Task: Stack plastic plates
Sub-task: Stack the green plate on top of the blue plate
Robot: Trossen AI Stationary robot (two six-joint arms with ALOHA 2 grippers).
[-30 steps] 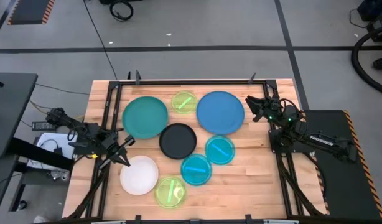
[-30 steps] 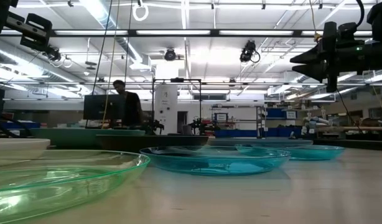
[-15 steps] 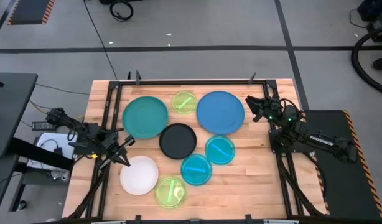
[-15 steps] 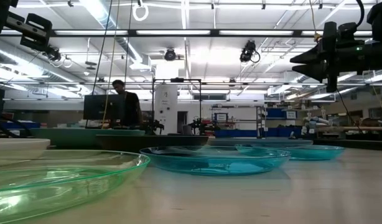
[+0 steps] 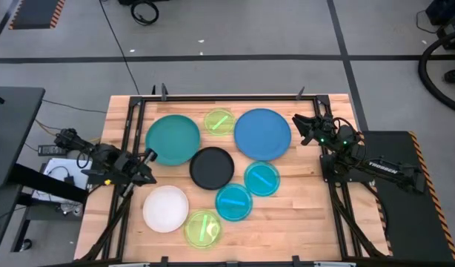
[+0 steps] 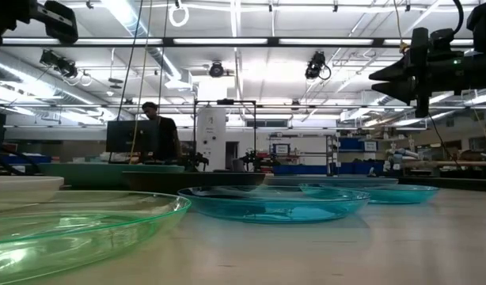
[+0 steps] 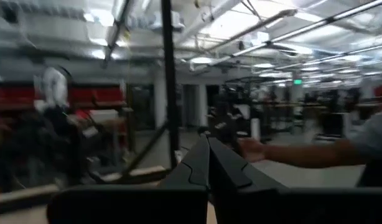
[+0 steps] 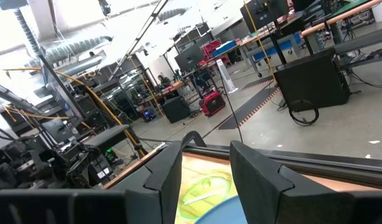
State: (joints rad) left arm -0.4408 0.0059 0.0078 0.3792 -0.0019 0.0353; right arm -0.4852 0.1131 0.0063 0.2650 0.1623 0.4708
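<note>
Eight plates lie separately on the wooden table (image 5: 301,215), none stacked. The teal plate (image 5: 173,139) sits at the far left, with the small green plate (image 5: 219,121) between it and the blue plate (image 5: 262,134). The black plate (image 5: 212,167) lies in the centre, just in front of the teal and blue ones. Two cyan plates (image 5: 261,178) (image 5: 233,202) lie side by side to its right and front. The white plate (image 5: 166,208) and a second green plate (image 5: 203,228) sit near the front edge.

The left gripper (image 5: 144,165) is above the table's left edge, beside the teal plate; its fingers (image 7: 206,165) are pressed together and hold nothing. The right gripper (image 5: 300,127) is beside the right rim of the blue plate; its fingers (image 8: 169,168) stand apart with nothing between them. A person (image 6: 158,127) stands in the room behind the table.
</note>
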